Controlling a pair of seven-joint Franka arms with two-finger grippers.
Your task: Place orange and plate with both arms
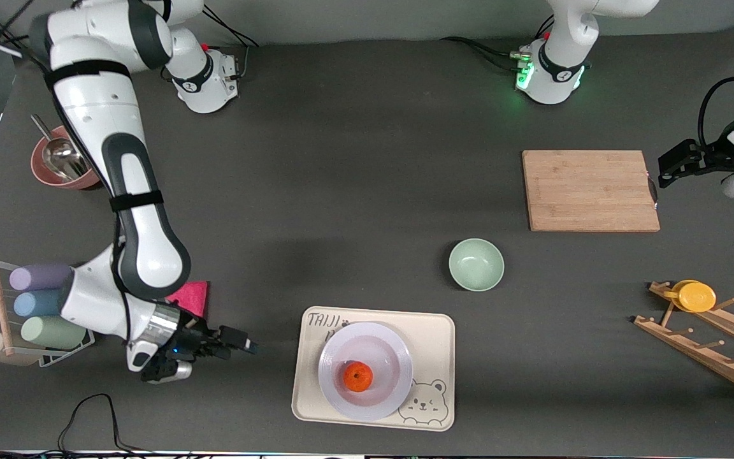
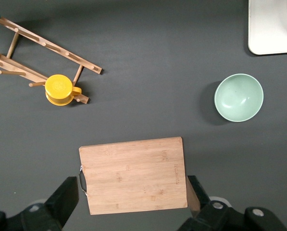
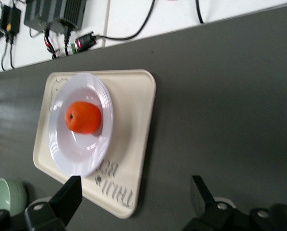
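The orange (image 1: 357, 377) lies on the lavender-white plate (image 1: 380, 347), which rests on a cream bear tray (image 1: 434, 331) near the front camera. My right gripper (image 1: 239, 347) is open and empty, low beside the tray toward the right arm's end. Its wrist view shows the orange (image 3: 83, 117) on the plate (image 3: 81, 154) and the tray (image 3: 131, 120), with my open gripper (image 3: 133, 197) off the tray's corner. My left gripper (image 1: 663, 171) is open and empty, up over the handle end of a wooden cutting board (image 1: 590, 190). In its own wrist view the left gripper (image 2: 133, 199) is over the board (image 2: 133, 175).
A pale green bowl (image 1: 476, 264) sits between the board and the tray. A wooden rack (image 1: 711, 338) with a yellow cup (image 1: 695, 296) stands at the left arm's end. A red bowl with a spoon (image 1: 61, 166), a cup rack (image 1: 35, 306) and a pink cloth (image 1: 192, 296) are at the right arm's end.
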